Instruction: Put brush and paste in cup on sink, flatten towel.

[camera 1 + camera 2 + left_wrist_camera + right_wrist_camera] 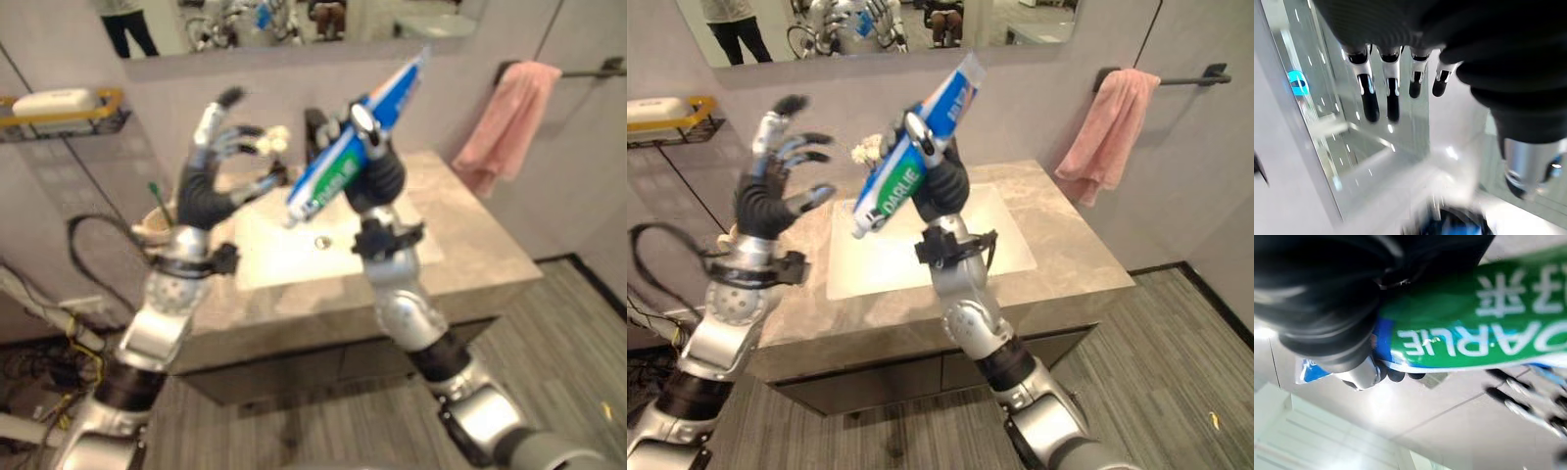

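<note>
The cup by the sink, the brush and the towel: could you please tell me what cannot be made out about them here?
- Cup: left eye view, mostly hidden behind the left robot hand; contents unclear.
- Brush: only a green tip shows there.
- Towel: hangs bunched on its rail; its full shape is unreadable.
- Toothpaste tube: its middle is covered by the right robot hand.

Right hand [939, 186] raised above the sink [921, 257], clasping the toothpaste tube [911, 147], which slants up and right. Left hand [774, 186] beside it, apart, fingers spread. Towel [1107, 127] hangs on rail, well right.
</note>
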Robot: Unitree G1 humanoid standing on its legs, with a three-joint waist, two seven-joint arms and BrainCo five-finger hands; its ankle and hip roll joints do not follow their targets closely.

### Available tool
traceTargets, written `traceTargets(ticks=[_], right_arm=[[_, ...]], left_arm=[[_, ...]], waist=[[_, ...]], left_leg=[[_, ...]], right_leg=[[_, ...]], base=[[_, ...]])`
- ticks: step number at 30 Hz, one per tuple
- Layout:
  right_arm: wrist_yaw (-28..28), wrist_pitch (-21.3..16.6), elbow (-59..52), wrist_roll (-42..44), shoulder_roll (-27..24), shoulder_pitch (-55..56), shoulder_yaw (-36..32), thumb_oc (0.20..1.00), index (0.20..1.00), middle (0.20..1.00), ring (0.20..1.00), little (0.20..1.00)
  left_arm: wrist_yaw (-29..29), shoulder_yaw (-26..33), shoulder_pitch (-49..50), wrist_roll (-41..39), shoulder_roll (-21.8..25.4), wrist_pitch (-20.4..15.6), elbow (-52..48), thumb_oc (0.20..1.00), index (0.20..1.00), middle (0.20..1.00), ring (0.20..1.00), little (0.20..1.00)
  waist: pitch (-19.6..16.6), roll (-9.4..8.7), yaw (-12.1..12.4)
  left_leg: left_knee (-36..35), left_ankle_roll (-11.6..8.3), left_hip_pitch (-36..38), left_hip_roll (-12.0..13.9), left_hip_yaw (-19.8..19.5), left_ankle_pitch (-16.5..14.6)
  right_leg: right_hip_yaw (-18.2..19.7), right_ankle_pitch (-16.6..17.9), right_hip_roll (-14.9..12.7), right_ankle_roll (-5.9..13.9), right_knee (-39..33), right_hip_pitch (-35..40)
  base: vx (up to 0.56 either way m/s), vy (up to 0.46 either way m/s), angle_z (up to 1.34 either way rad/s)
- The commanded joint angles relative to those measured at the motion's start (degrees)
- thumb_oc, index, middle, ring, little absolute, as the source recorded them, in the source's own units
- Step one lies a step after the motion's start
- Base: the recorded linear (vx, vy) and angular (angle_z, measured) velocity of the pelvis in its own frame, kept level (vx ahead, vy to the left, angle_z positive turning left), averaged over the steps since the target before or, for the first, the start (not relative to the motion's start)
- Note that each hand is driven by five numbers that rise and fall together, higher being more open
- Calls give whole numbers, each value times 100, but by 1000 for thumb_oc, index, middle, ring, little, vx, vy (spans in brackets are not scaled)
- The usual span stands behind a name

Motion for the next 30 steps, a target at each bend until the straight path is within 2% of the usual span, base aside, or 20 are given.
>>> traceTargets(ticks=[1,4,5,6,8,9,10,12,15,18,19,21,24,26,27,28,30], right_arm=[[51,-434,-556,-8,434,-229,-509,200,200,200,200,200],[39,-501,-671,-61,288,-36,-654,200,200,200,200,200],[30,-500,-679,-68,292,-22,-633,200,200,200,200,200],[12,-476,-733,-208,163,111,-714,200,200,200,200,200],[29,-478,-673,-321,121,183,-817,200,200,200,200,200],[28,-479,-674,-323,124,184,-810,200,200,200,200,200],[60,-448,-601,-407,59,224,-866,200,200,200,200,200],[82,-433,-513,-476,9,224,-991,200,200,200,200,200],[-24,-490,-323,-687,-76,130,-1194,200,200,200,200,200],[-130,-490,-210,-883,-187,-87,-1329,200,200,200,200,200],[-130,-491,-207,-883,-188,-93,-1333,200,200,200,200,200],[-195,-507,3,-926,-288,-330,-1409,200,200,200,200,200],[-266,-486,190,-1022,-386,-530,-1329,200,200,200,200,200],[-301,-462,527,-1021,-418,-829,-1238,200,200,200,200,200],[-299,-463,530,-1019,-423,-834,-1243,200,200,200,200,200],[-307,-453,777,-1006,-404,-1054,-1140,200,200,200,200,200],[-413,-458,996,-1134,-377,-1266,-1145,200,200,200,200,200]], left_arm=[[305,486,110,144,451,-249,-484,1000,1000,1000,1000,1000],[425,1125,763,7,384,-423,-804,1000,1000,1000,1000,1000],[413,1155,805,-2,375,-414,-835,1000,1000,1000,1000,1000],[248,1562,1335,-444,270,-610,-990,1000,1000,1000,1000,1000],[137,2057,1899,-915,57,-777,-757,1000,1000,1000,1000,1000],[129,2068,1907,-922,56,-779,-759,1000,1000,1000,1000,1000],[291,2457,2253,-1197,-199,-839,-196,1000,1000,1000,1000,1000],[372,2739,2626,-1415,-498,-843,368,1000,1000,1000,1000,1000],[339,2926,3048,-1372,-621,-708,947,1000,1000,1000,1000,1000],[371,2921,3282,-1034,-475,-528,1599,1000,1000,1000,1000,1000],[372,2918,3273,-1034,-471,-532,1606,1000,1000,1000,1000,1000],[419,2892,3301,-903,-405,-406,2362,1000,1000,1000,1000,1000],[475,2704,3144,-1106,-463,-267,3399,1000,1000,1000,1000,1000],[180,2226,3076,-1027,-424,106,4616,1000,1000,1000,1000,1000],[177,2219,3062,-1031,-420,99,4629,1000,1000,1000,1000,1000],[-371,1599,2944,-1118,-358,366,5511,1000,1000,1000,1000,1000],[-720,1053,2798,-1042,-340,470,5999,1000,1000,1000,1000,1000]], waist=[[-124,-291,151],[-101,-308,266],[-107,-302,249],[-90,-316,329],[-62,-317,456],[-67,-320,450],[-35,-339,588],[-1,-366,752],[45,-413,985],[94,-463,1209],[94,-469,1206],[127,-543,1422],[145,-621,1532],[193,-643,1580],[191,-647,1575],[254,-602,1562],[326,-547,1541]], left_leg=[[69,7,120,440,-722,-495],[69,28,139,422,-753,-511],[69,29,144,421,-753,-513],[69,48,164,396,-781,-525],[69,70,202,365,-811,-549],[69,73,193,361,-809,-539],[69,90,192,326,-861,-534],[69,112,178,292,-935,-537],[69,142,131,239,-1054,-526],[69,155,51,193,-1198,-498],[69,159,39,187,-1203,-487],[69,158,-69,156,-1346,-448],[69,135,-157,151,-1438,-418],[69,125,-288,130,-1558,-343],[69,129,-303,124,-1568,-334],[69,108,-433,106,-1711,-259],[69,35,-630,85,-1969,-210]], right_leg=[[-253,-38,-528,353,31,151],[-290,-42,-549,352,31,192],[-291,-43,-550,353,31,198],[-307,-50,-568,357,31,225],[-325,-62,-591,366,31,272],[-322,-54,-595,363,31,261],[-348,-60,-622,370,31,291],[-414,-64,-661,380,31,330],[-582,-62,-717,396,31,403],[-758,-59,-761,419,31,456],[-762,-53,-767,418,31,447],[-932,-51,-791,440,31,468],[-1062,-47,-793,440,31,475],[-1199,-27,-794,448,31,460],[-1209,-22,-799,448,31,451],[-1355,10,-797,451,31,440],[-1589,-5,-784,483,31,452]], base=[[0,0,0],[0,0,0],[0,0,0],[16,41,0],[12,50,1],[-3,50,3],[2,47,3],[-1,60,8],[0,47,22],[0,35,28],[-7,27,40],[-2,24,42],[17,11,40],[-3,8,34],[-38,12,18],[-28,4,9],[-45,6,47]])
